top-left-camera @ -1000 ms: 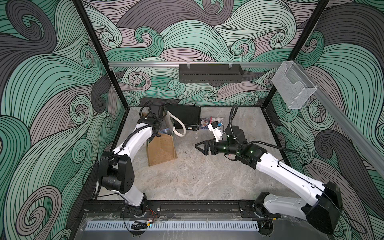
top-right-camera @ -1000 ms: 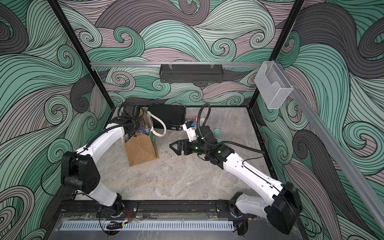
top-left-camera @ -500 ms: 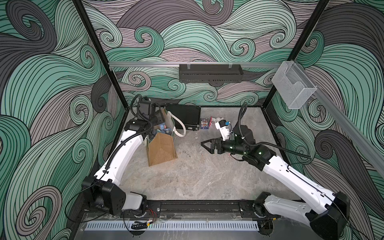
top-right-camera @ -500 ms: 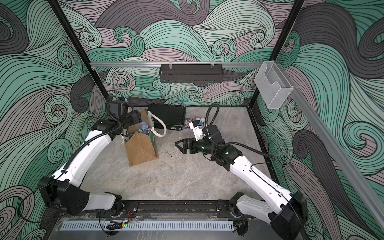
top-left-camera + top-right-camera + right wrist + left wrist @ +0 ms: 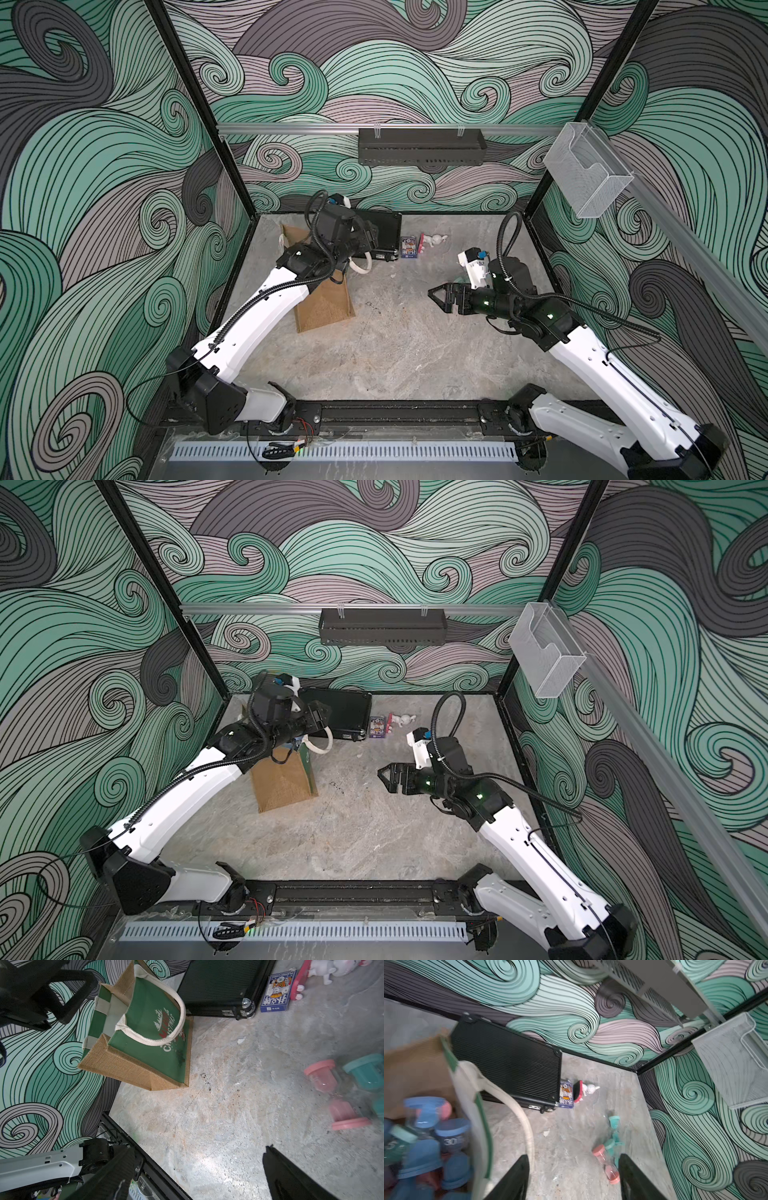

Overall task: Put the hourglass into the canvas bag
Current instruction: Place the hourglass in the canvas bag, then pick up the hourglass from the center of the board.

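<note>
"CHRISTMAS" on canvas bag point(image 5: 145, 1012); "30" on blue hourglass point(image 5: 452, 1134) inside

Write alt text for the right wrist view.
An upright canvas bag, green-panelled with cream handles, stands on a grey stone table beside a black case. A pink hourglass and a teal hourglass lie nearby; the right gripper has its jaws open, empty.

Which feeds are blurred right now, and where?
Left wrist view: blue plastic hourglasses inside the tan burlap canvas bag are smeared, flat black ribbed case sharp; right wrist view: pink plastic hourglass soft near the frame edge; both top views crisp.
</note>
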